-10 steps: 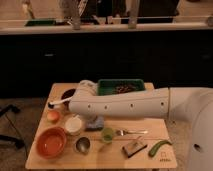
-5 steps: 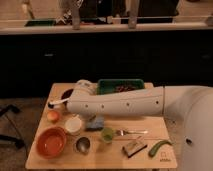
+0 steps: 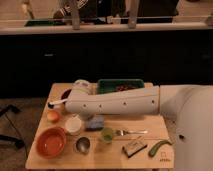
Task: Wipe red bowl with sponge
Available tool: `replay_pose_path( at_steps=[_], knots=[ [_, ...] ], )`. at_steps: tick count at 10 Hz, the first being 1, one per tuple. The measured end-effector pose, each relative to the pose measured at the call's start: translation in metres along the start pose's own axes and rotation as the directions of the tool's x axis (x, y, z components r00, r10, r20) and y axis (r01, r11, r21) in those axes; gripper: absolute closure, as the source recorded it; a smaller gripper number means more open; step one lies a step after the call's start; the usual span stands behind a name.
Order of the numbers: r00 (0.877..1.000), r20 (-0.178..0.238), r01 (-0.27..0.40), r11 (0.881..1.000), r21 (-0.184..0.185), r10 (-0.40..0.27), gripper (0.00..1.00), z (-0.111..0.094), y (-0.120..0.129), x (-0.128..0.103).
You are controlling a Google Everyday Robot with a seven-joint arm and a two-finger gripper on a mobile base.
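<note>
Arm's stretched across the bench from the right, and the gripper sits at its left tip, over the left-middle part. Whether it's wide or narrow, I can't tell; it looks to carry nothing. The sponge lies untouched by the arm's near edge, just right of the white cup. The red bowl waits at the near-left, apart from the sponge. So I'd call this the reach, pickup not yet made. Next, the gripper should come nearer and right, then drop onto the sponge, clear of that cup.
</note>
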Motion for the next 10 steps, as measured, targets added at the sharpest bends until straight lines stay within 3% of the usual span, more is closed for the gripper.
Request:
replay_pose_path(
  at_steps=[10],
  knots=[
    [0.995, 0.074, -0.072, 0.997, -0.030, 0.074, 0.20, 0.043, -0.009, -0.001]
  ],
)
